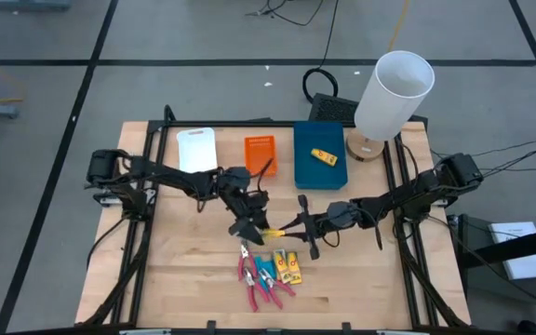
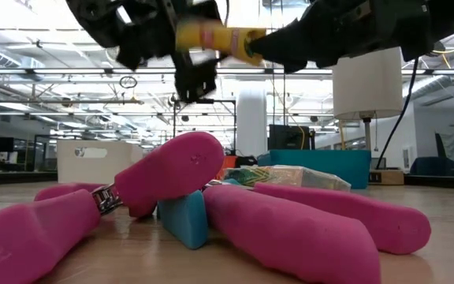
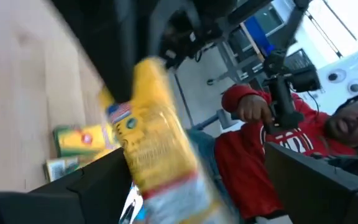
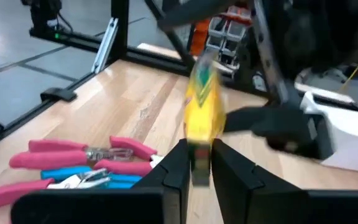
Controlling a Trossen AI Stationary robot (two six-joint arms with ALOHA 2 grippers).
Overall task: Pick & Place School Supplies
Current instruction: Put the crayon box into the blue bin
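Observation:
A yellow packet (image 1: 274, 230) with dark print hangs in the air above the table's middle, and my right gripper (image 1: 288, 228) is shut on it. My left gripper (image 1: 253, 225) faces it from the left, open wide. The packet's other end (image 3: 157, 149) stands between the left gripper's fingers (image 3: 73, 186), and I see no touch there. On the table nearer the front lie pink-handled tools (image 1: 257, 277), light-blue pieces (image 1: 266, 270) and two more yellow packets (image 1: 288, 266). In the low view the pink handles (image 2: 290, 229) fill the foreground. My right gripper pinches the packet's near end (image 4: 197, 149) between its two fingers. The fingers come about level from the table's right side. The packet sticks out beyond them along their line toward my left gripper, lifted clear of the table.
At the back stand a white tray (image 1: 196, 149), an orange tray (image 1: 260, 154) and a blue tray (image 1: 316, 172) with a yellow packet (image 1: 323, 156) in it. A white lamp (image 1: 394, 93) stands at the back right. A person in red (image 3: 253, 155) sits beyond the table.

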